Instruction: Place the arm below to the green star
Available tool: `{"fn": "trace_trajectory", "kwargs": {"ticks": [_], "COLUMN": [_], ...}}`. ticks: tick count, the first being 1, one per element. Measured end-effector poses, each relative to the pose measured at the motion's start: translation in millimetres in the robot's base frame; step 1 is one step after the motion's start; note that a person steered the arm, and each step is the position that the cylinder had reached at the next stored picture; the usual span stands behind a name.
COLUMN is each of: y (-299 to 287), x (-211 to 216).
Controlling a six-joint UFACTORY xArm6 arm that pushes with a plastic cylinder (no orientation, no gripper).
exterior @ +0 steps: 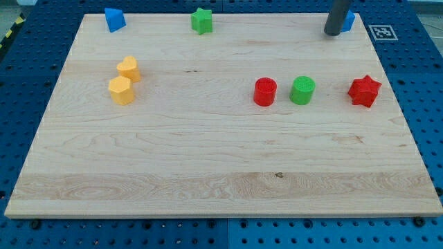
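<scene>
Your tip [333, 32] rests on the worktop [208, 159] at the view's top right, touching or just beside a blue block [348, 21] (partly hidden by the rod). The tool is a plain rod: it has no jaws and holds nothing. The green star [201, 21] sits at the top edge, well apart to the tip's left. A second blue block [114, 19] lies top left, and two yellow blocks [128, 68] [121, 90] touch below it. A red cylinder [264, 91], green cylinder [302, 90] and red star [364, 90] form a row at right.
</scene>
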State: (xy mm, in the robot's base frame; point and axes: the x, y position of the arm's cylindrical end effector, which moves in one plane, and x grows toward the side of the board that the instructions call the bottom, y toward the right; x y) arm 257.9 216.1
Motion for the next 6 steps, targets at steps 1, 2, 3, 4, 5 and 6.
{"fn": "trace_trajectory", "kwargs": {"ticks": [1, 2, 3, 4, 5, 6], "y": [-12.4, -37.7, -74.2, -82.9, -128.6, -211.1], "x": [10.8, 17.2, 32.9, 36.2, 57.1, 76.3]}}
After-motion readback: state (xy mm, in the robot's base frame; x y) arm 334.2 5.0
